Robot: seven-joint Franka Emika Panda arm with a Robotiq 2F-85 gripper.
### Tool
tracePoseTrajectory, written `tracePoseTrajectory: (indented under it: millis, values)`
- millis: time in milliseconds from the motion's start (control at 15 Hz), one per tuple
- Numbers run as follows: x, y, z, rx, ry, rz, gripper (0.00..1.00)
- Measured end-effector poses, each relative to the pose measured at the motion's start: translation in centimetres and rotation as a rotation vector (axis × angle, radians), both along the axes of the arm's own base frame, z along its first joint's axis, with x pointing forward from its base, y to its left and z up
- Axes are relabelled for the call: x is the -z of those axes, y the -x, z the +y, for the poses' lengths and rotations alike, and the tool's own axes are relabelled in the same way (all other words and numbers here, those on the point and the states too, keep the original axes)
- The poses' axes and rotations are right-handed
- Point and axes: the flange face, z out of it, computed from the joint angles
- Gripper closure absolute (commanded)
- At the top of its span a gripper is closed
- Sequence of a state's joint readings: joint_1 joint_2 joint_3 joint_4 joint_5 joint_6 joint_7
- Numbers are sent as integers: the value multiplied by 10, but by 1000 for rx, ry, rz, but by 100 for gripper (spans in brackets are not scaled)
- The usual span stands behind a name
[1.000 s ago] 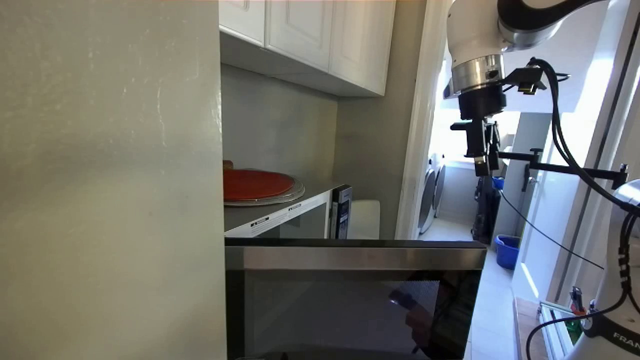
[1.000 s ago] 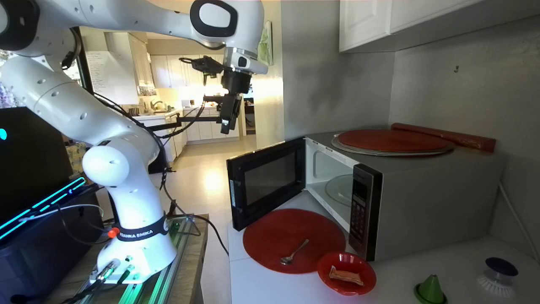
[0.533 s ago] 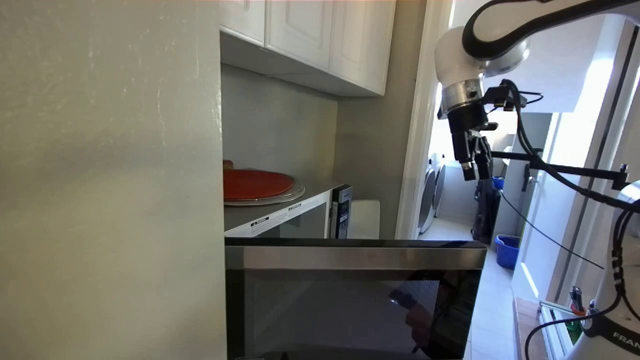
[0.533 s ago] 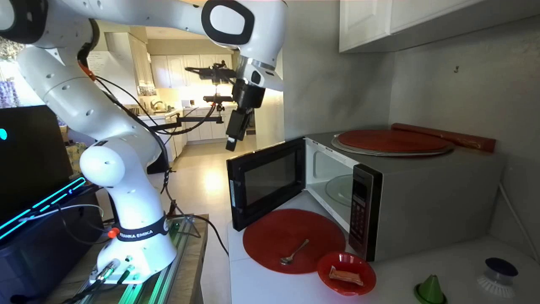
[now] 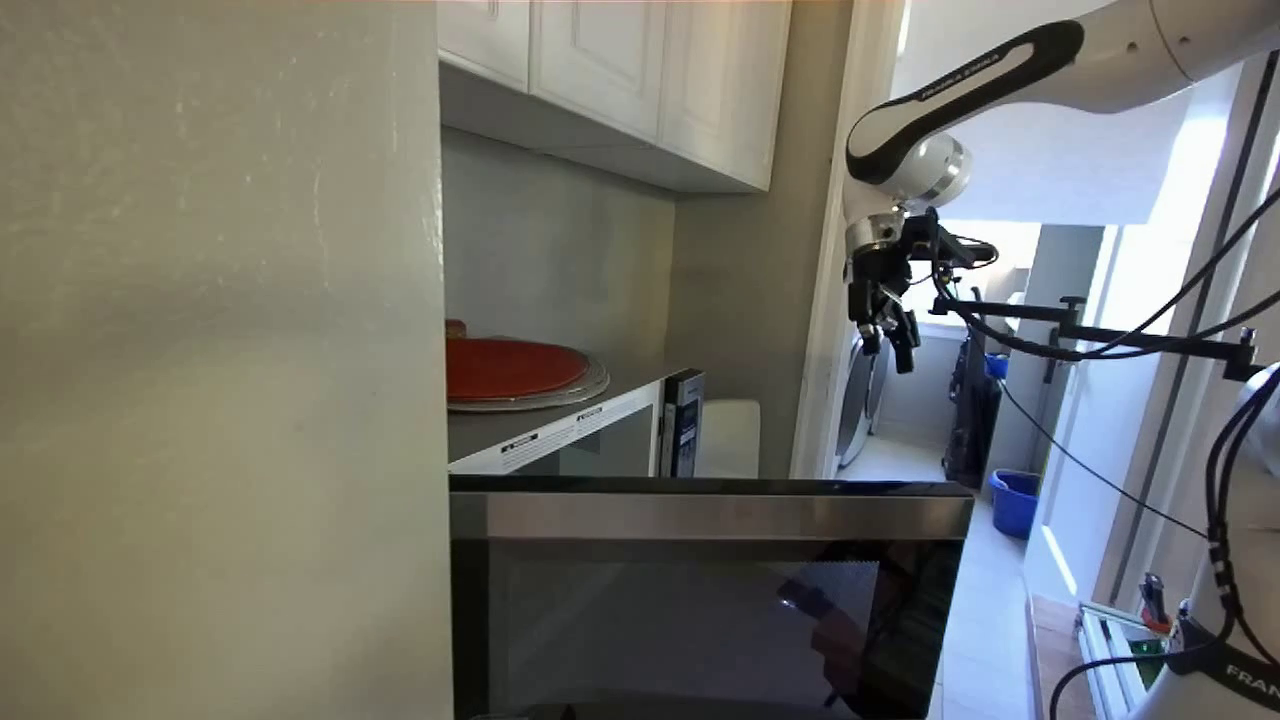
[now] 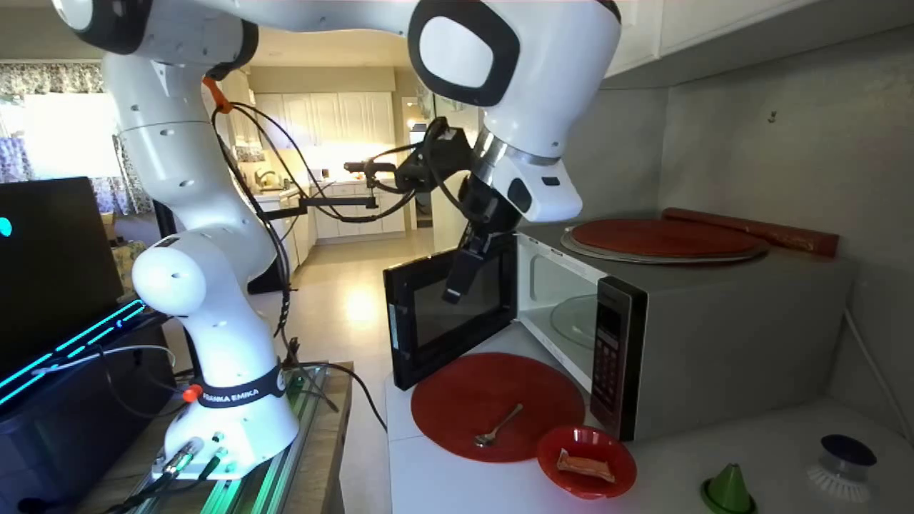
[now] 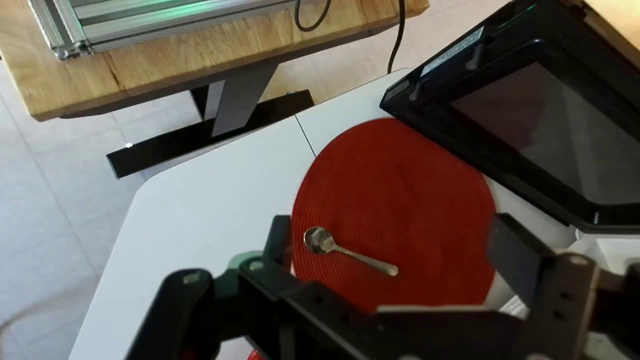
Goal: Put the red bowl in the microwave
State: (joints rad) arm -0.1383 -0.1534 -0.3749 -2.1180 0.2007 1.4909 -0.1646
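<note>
The red bowl [image 6: 615, 455] sits upright on the white counter in an exterior view, with a wrapped bar [image 6: 585, 467] in it. In the wrist view only a sliver of red [image 7: 255, 355] shows at the bottom edge, behind the gripper. The microwave [image 6: 742, 343] stands behind the bowl with its door [image 6: 457, 300] swung open and a glass turntable inside. It also shows in an exterior view [image 5: 560, 436], where the bowl is hidden. My gripper [image 7: 392, 232] is open and empty, high above the placemat. It also shows in both exterior views [image 6: 455, 291] [image 5: 888, 355].
A round red placemat [image 6: 493, 389] with a spoon [image 6: 498, 428] lies before the microwave. The open door [image 7: 540, 125] stands well below the gripper. A green cone [image 6: 730, 489] and a brush [image 6: 844, 464] stand right of the bowl. White wall cabinets [image 6: 714, 36] hang above.
The arm has swung toward the microwave and lowered. My gripper has moved from over the floor to above the placemat, in front of the open door. The bowl and microwave have not moved.
</note>
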Motion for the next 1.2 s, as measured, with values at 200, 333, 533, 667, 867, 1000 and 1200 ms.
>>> tracePoseTrajectory:
  millis: [200, 333, 533, 667, 867, 1000, 1200]
  values:
    - [7, -13, 1, -10, 3, 19, 0]
    - [5, -13, 1, -11, 2, 17, 0]
    - [11, -19, 1, 7, 23, 19, 0]
    - [31, -36, 0, 43, 38, 25, 0]
    - [75, -73, -4, 96, 12, 44, 0]
    - [104, -97, -15, 132, -27, 53, 0]
    - [146, -129, -50, 200, -100, 30, 0]
